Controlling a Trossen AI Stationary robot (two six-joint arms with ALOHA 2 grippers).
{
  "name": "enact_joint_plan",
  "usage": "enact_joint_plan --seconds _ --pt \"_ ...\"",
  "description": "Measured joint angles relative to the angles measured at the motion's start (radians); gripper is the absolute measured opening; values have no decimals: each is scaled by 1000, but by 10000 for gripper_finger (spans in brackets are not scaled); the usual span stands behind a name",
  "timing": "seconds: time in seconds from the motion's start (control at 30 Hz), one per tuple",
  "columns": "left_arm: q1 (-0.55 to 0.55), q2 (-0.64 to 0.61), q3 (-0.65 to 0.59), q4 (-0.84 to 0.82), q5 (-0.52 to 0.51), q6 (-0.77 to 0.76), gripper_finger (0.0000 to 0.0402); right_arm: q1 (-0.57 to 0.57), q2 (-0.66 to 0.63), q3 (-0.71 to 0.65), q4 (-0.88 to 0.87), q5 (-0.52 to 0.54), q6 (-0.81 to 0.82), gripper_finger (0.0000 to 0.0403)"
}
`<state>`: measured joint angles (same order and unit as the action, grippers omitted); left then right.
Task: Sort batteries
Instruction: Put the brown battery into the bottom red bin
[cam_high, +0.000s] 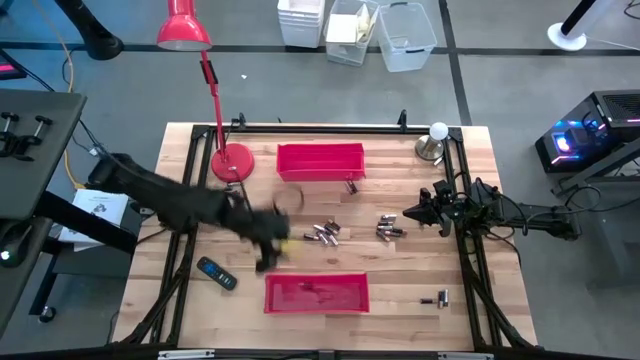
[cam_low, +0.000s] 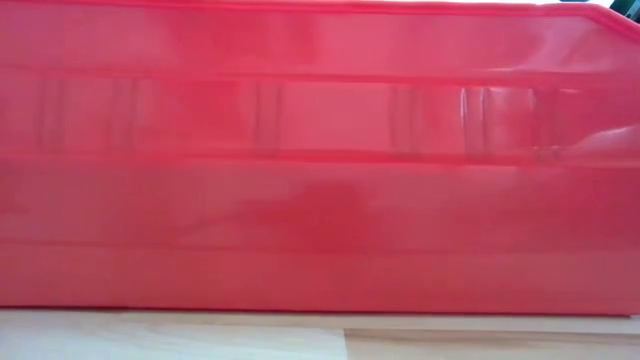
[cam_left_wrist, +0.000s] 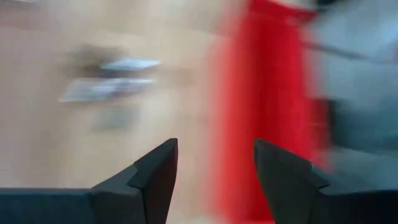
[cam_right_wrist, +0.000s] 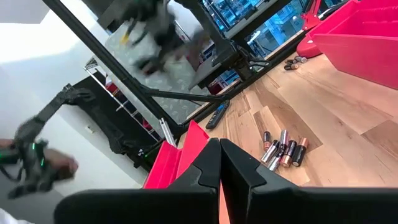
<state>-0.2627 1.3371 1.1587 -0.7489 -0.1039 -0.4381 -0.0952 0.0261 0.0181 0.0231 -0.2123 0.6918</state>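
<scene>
High view showed the batteries (cam_high: 325, 232) lying loose in small clusters on the table (cam_high: 180, 300), between the two red trays (cam_high: 319, 161) (one stray sat near the right edge). Just beside them hovered the left gripper (cam_high: 270, 250), fingers apart and empty. The right gripper (cam_high: 412, 212) waited nearby, fingers pressed together.

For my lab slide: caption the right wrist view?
Right claw shut above wooden table, batteries clustered ahead, red tray beyond.
</scene>
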Motion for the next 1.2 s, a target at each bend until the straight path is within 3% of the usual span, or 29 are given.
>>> enact_joint_plan --seconds 0.07,0.1,0.23,0.4,0.7,1.2 --pt "59 -60 28 -165 -159 19 206 0 0 0 0 0 0 0" --pt "105 -87 27 -241 -184 7 206 0 0 0 0 0 0 0" --pt "283 -138 -102 -455 -109 -76 204 0 0 0 0 0 0 0" --pt "446 -103 -288 -456 -32 57 204 0 0 0 0 0 0 0" --pt "669 91 -318 -376 -52 374 204 0 0 0 0 0 0 0" --pt "768 350 -316 -271 -44 521 204 0 0 0 0 0 0 0"
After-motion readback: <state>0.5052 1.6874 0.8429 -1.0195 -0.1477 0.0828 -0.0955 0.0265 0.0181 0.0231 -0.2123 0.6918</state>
